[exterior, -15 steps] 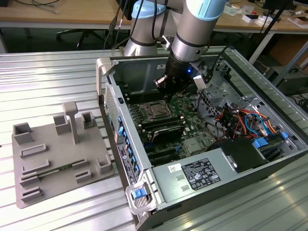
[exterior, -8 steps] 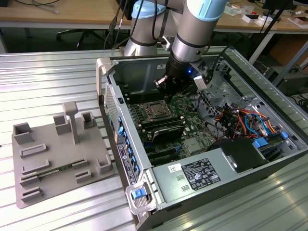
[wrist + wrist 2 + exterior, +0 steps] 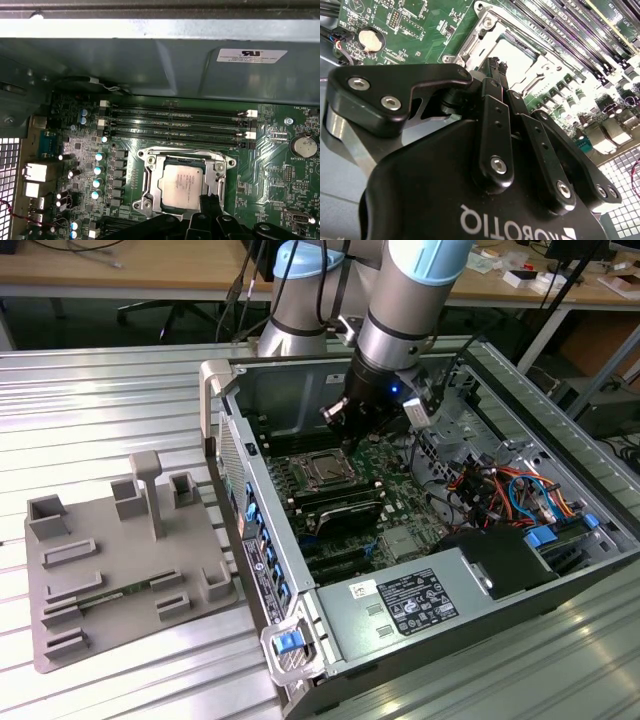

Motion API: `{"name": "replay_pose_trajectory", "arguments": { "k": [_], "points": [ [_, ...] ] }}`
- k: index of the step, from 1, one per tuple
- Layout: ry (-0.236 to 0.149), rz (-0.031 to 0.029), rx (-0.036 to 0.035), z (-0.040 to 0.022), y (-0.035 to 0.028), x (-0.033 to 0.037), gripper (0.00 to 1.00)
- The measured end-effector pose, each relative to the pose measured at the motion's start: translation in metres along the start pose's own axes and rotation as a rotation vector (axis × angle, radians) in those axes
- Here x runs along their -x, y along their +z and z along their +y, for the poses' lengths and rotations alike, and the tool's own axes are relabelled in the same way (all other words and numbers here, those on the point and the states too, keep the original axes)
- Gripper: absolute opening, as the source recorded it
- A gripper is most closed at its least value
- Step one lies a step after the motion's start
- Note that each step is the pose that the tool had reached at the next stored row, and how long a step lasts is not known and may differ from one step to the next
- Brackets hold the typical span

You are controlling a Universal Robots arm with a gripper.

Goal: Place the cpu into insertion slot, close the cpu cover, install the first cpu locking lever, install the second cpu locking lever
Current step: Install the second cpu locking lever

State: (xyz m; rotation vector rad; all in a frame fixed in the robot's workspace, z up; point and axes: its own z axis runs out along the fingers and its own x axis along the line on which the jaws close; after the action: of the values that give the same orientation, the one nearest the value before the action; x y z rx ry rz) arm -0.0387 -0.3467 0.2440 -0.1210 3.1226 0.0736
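The cpu (image 3: 182,184), a small square chip with a silver-grey top, lies flat in the insertion slot (image 3: 146,186) on the green motherboard. The cpu cover (image 3: 180,156), a thin silver frame, lies down around the chip, whose top shows through its window. My gripper (image 3: 495,64) hangs just above one edge of the socket, its black fingertips (image 3: 210,202) together beside the chip with nothing between them. In the exterior view the gripper (image 3: 343,425) reaches down into the open computer case right behind the cpu (image 3: 325,472). I cannot tell how the locking levers stand.
Long black memory slots (image 3: 175,125) run beside the socket, with a coin battery (image 3: 303,146) and the grey case wall (image 3: 150,65) nearby. Coloured cables (image 3: 500,490) and a power supply (image 3: 410,605) fill the case. A grey fixture plate (image 3: 120,560) sits on the exterior view's left.
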Motion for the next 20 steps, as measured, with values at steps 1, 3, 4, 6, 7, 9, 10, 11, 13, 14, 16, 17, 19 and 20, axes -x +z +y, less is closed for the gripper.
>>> {"name": "replay_pose_trajectory", "arguments": {
  "k": [1, 3, 4, 6, 7, 9, 10, 11, 13, 14, 16, 17, 19, 20],
  "points": [
    [0.0, 0.0, 0.0001, -0.0003, 0.0, 0.0, 0.11],
    [0.0, 0.0, 0.0, -0.0009, 0.0, -0.0001, 0.11],
    [0.0, 0.0, 0.0, -0.001, 0.0, -0.0001, 0.11],
    [0.0, 0.0, 0.0, -0.0014, 0.0, -0.0001, 0.11],
    [0.0, 0.0, 0.0, -0.0016, 0.0, -0.0001, 0.11],
    [0.0, 0.0, 0.0, -0.002, 0.0, -0.0001, 0.11],
    [0.0, 0.0, 0.0, -0.0023, 0.0, -0.0002, 0.11],
    [0.0, 0.0, 0.0001, -0.0026, 0.0001, -0.0002, 0.11],
    [0.0, 0.0, 0.0, -0.0033, 0.0001, -0.0003, 0.11],
    [0.0, 0.0, 0.0, -0.0038, 0.0001, -0.0003, 0.11],
    [0.0, 0.0, 0.0, -0.0041, 0.0002, -0.0003, 0.11],
    [0.0, 0.0, 0.0, -0.0044, 0.0002, -0.0003, 0.11],
    [0.0, 0.0, -0.0001, -0.0057, 0.0001, -0.0004, 0.11],
    [0.0, 0.0001, 0.0, -0.0065, 0.0001, -0.0005, 0.11]
  ]
}}
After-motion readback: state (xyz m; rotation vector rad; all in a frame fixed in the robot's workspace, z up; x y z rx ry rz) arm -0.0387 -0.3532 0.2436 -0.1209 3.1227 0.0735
